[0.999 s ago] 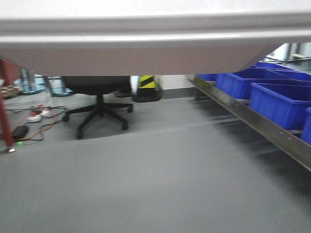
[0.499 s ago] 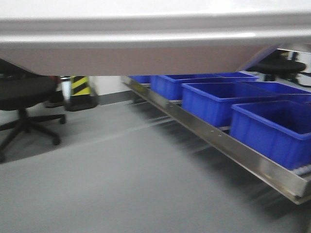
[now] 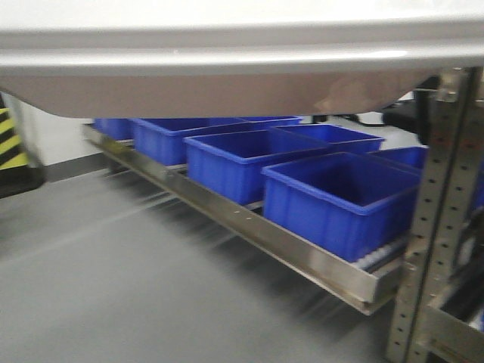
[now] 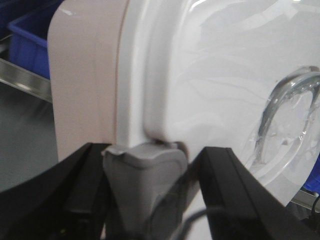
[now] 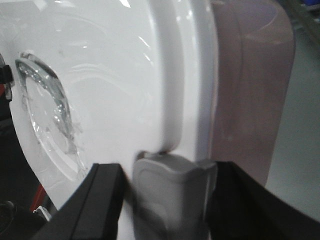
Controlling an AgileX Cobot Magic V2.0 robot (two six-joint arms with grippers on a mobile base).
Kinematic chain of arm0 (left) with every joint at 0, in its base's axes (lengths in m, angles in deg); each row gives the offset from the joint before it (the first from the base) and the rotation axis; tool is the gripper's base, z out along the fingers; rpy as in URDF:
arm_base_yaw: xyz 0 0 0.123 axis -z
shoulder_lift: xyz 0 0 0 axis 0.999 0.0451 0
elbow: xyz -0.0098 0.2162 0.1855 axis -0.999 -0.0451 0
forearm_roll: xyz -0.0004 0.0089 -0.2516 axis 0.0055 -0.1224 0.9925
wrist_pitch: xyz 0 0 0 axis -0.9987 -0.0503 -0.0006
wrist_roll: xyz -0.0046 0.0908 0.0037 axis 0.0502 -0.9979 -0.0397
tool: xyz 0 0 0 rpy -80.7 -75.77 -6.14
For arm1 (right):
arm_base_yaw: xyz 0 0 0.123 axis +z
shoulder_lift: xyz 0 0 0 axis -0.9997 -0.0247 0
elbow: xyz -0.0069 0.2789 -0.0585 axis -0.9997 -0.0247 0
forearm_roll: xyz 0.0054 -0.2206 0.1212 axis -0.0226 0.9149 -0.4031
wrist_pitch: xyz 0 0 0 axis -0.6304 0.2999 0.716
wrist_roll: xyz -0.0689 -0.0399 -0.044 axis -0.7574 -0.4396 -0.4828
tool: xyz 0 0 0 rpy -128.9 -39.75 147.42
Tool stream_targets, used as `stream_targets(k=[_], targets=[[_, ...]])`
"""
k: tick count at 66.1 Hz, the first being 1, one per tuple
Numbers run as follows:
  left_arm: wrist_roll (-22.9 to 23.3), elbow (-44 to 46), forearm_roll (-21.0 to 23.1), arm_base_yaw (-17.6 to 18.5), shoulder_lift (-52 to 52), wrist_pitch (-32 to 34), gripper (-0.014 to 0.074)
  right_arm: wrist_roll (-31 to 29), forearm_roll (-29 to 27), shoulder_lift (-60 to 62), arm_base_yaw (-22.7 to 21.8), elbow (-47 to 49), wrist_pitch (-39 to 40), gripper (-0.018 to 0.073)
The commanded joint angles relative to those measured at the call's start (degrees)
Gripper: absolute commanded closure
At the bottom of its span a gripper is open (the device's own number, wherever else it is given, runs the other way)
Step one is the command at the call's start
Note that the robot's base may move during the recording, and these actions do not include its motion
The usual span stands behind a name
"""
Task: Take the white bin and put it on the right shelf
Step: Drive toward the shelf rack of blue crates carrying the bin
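Overhead, white bin (image 3: 227,83) level, long axis crosswise

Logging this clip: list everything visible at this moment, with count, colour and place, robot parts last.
white bin: one, pinkish-white tub with glossy white lid, held up across the top of the front view
grey latches: two, grey, one at each end of the lid
blue bins: at least five, blue, in a row on the low shelf
right shelf: one, shiny steel rail, under the blue bins
perforated upright: one, steel, far right
floor: grey
striped marker: one, yellow-black, left edge
left gripper: black, fingers flanking one latch
right gripper: black, fingers flanking the other latch
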Motion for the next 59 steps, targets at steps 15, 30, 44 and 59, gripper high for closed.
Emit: stream_targets(k=[15,30,44,59], targets=[[-0.6,2.0,10.1,1.1,-0.6,-9.8,0.0377,-0.7,-12.5,0.7,0.8,1.7,-7.1,0.0232],[-0.6,2.0,10.1,1.1,-0.6,-9.8,0.0377,-0.7,-12.5,0.7,0.8,1.7,-7.1,0.0232],[-0.6,2.0,10.1,1.1,-0.6,-9.8,0.0377,-0.7,-12.5,0.7,0.8,1.7,-7.1,0.0232],[-0.6,2.0,10.1,1.1,-0.6,-9.8,0.0377,-0.7,-12.5,0.7,0.8,1.7,-7.2,0.0232]])
